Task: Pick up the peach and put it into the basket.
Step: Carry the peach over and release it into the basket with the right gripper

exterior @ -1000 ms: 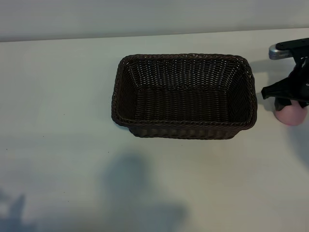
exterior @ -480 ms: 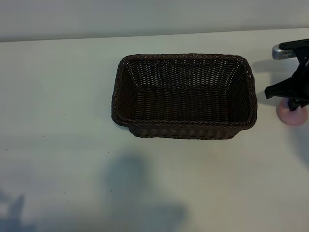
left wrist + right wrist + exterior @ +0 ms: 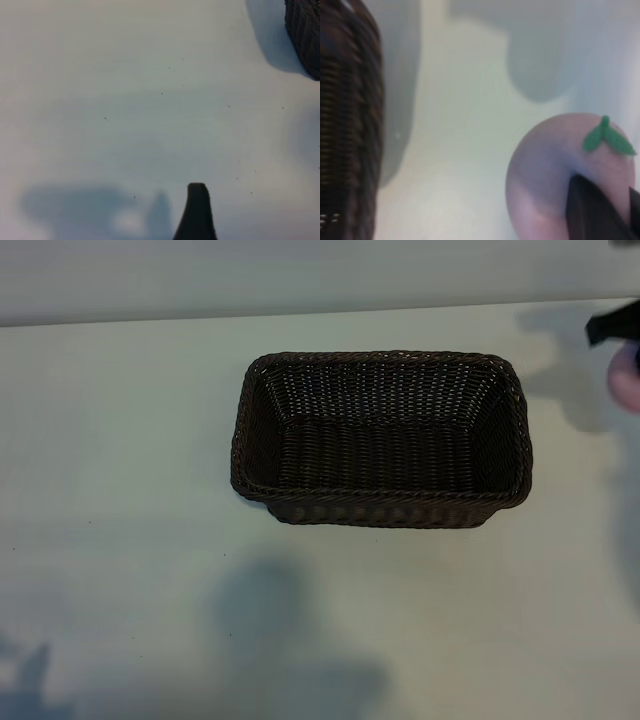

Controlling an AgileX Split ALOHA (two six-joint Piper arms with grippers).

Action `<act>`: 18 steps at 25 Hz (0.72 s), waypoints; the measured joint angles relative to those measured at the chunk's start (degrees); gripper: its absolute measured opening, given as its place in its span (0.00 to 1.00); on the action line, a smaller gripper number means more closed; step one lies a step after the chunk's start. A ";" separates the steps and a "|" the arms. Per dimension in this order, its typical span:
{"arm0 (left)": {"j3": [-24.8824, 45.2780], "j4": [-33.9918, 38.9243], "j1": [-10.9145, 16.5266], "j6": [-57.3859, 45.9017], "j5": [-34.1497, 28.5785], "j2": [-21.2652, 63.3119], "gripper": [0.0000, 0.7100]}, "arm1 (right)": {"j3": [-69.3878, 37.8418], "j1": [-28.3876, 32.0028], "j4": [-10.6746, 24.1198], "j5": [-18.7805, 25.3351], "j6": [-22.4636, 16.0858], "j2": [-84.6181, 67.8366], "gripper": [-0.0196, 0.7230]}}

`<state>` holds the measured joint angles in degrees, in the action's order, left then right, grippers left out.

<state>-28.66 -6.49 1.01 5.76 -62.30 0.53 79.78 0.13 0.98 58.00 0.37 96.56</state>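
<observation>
At the table's (image 3: 120, 490) far right edge, the right pincer (image 3: 612, 330) has clamped the peach (image 3: 628, 380) and lifted it clear; next job's swinging over the basket (image 3: 380, 510). Left pincer (image 3: 197, 210) parked, open.

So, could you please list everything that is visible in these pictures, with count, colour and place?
basket: one, dark brown wicker, middle of the table, nothing inside.
peach: one, pale pink with a green leaf, held off the table beyond the basket's right end.
table: one, white, under everything.
right gripper: one, black, at the exterior view's right edge, shut on the peach.
left gripper: one, black, open, over bare table beside the basket; only one fingertip shows.
</observation>
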 joint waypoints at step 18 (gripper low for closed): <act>0.00 0.00 0.00 0.00 0.00 0.00 0.84 | 3.13 -12.04 -11.54 2.38 3.21 -1.56 0.09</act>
<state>-28.66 -6.49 1.01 5.76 -62.30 0.53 82.91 -11.91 -10.56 60.38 3.58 95.00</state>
